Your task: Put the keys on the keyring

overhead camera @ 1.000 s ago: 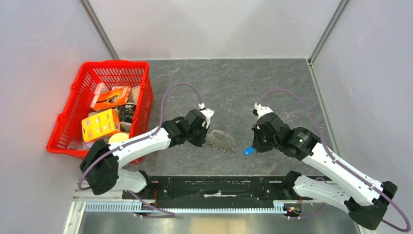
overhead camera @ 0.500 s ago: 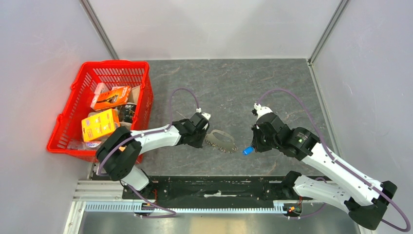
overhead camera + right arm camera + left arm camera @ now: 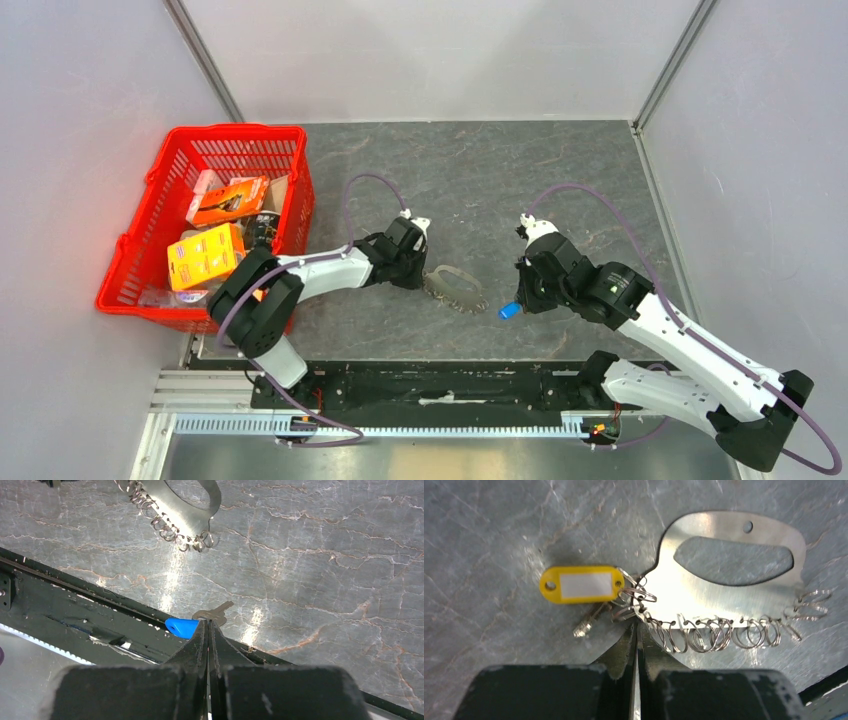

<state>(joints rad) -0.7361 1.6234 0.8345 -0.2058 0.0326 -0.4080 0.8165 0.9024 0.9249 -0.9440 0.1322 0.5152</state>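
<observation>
Top cam overhead, far, facing down; wrist cams close, low; all share keyring (image 3: pixel 452 285).

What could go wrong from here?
The left gripper is shut at the edge of the keyring, not holding it, so it may slip or twist. The yellow key lies right beside that gripper and could snag. The right gripper holds the blue key at its fingertips, so it could swivel or drop.

Obstacles: red basket (image 3: pixel 240 152), full, left of frame; keyring (image 3: pixel 455 290), centre, beside shut left end effector (image 3: pixel 636 630); right end effector (image 3: pixel 208 626) gripping blue key (image 3: pixel 510 311) just right of it; black rail (image 3: pixel 450 385) along bottom. Free: bare surface (image 3: pixel 480 170), upper centre and right.
</observation>
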